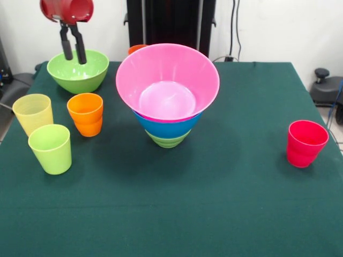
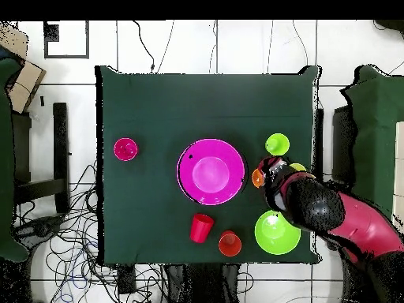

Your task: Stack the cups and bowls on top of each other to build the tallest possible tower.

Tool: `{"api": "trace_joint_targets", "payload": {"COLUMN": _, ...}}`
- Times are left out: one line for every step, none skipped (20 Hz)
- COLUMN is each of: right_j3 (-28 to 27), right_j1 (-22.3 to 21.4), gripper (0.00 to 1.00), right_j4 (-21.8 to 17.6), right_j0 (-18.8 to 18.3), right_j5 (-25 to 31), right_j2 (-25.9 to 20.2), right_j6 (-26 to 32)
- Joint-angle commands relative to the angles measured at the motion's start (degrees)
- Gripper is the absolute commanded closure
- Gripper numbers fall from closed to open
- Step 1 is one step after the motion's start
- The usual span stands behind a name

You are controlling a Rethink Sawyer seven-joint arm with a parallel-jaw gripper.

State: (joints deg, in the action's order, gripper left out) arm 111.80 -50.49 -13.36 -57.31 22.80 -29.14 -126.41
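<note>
Front view: the gripper (image 1: pixel 74 54), fingers slightly spread and empty, hangs upper left over the large light green bowl (image 1: pixel 78 71); the tower (image 1: pixel 167 99) stands mid-desk. A careless descent could knock the nearby orange cups (image 1: pixel 86 113).

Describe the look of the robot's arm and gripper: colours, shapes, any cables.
The arm is bulky and rounded, red with a black section near the wrist. Its end is a red, drum-shaped housing. The gripper below has two slim black fingers on short linkages. No loose cables or markings can be made out on it.
</note>
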Motion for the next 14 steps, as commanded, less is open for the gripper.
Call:
{"api": "trace_joint_targets", "payload": {"right_j3": -3.45, "right_j1": 4.55, "gripper": 0.00, "right_j4": -6.10, "right_j0": 0.45, "right_j5": 3.54, "right_j2": 2.20, "right_j6": 5.49}}
{"api": "trace_joint_targets", "payload": {"right_j3": -3.63, "right_j1": 4.73, "gripper": 0.00, "right_j4": -6.46, "right_j0": 0.48, "right_j5": 3.27, "right_j2": 2.32, "right_j6": 5.50}}
{"api": "trace_joint_targets", "payload": {"right_j3": -3.89, "right_j1": 5.02, "gripper": 0.00, "right_j4": -6.81, "right_j0": 0.53, "right_j5": 3.01, "right_j2": 2.48, "right_j6": 5.42}}
{"api": "trace_joint_targets", "payload": {"right_j3": -4.10, "right_j1": 5.21, "gripper": 0.00, "right_j4": -7.10, "right_j0": 0.58, "right_j5": 2.85, "right_j2": 2.64, "right_j6": 5.27}}
{"api": "trace_joint_targets", "payload": {"right_j3": -4.12, "right_j1": 5.34, "gripper": 0.00, "right_j4": -7.36, "right_j0": 0.66, "right_j5": 2.59, "right_j2": 2.78, "right_j6": 5.02}}
{"api": "trace_joint_targets", "payload": {"right_j3": -4.04, "right_j1": 5.50, "gripper": 0.00, "right_j4": -7.43, "right_j0": 0.66, "right_j5": 2.35, "right_j2": 2.79, "right_j6": 4.73}}
{"api": "trace_joint_targets", "payload": {"right_j3": -3.96, "right_j1": 5.66, "gripper": 0.00, "right_j4": -7.50, "right_j0": 0.67, "right_j5": 2.11, "right_j2": 2.80, "right_j6": 4.44}}
{"api": "trace_joint_targets", "payload": {"right_j3": -4.20, "right_j1": 6.24, "gripper": 0.00, "right_j4": -7.74, "right_j0": 0.66, "right_j5": 1.77, "right_j2": 2.96, "right_j6": 4.22}}
{"api": "trace_joint_targets", "payload": {"right_j3": -3.91, "right_j1": 6.33, "gripper": 0.00, "right_j4": -7.82, "right_j0": 0.81, "right_j5": 1.38, "right_j2": 3.17, "right_j6": 3.68}}
{"api": "trace_joint_targets", "payload": {"right_j3": -3.72, "right_j1": 6.50, "gripper": 0.00, "right_j4": -7.98, "right_j0": 1.09, "right_j5": 0.94, "right_j2": 3.62, "right_j6": 3.04}}
{"api": "trace_joint_targets", "payload": {"right_j3": -3.43, "right_j1": 6.66, "gripper": 0.00, "right_j4": -8.22, "right_j0": 1.37, "right_j5": 0.35, "right_j2": 4.05, "right_j6": 2.40}}
{"api": "trace_joint_targets", "payload": {"right_j3": -3.14, "right_j1": 6.96, "gripper": 0.00, "right_j4": -8.49, "right_j0": 1.68, "right_j5": -0.24, "right_j2": 4.54, "right_j6": 1.76}}
{"api": "trace_joint_targets", "payload": {"right_j3": -2.91, "right_j1": 7.16, "gripper": 0.00, "right_j4": -8.88, "right_j0": 2.00, "right_j5": -0.74, "right_j2": 5.09, "right_j6": 1.29}}
{"api": "trace_joint_targets", "payload": {"right_j3": -2.88, "right_j1": 7.08, "gripper": 0.00, "right_j4": -9.44, "right_j0": 2.49, "right_j5": -0.90, "right_j2": 5.81, "right_j6": 0.96}}
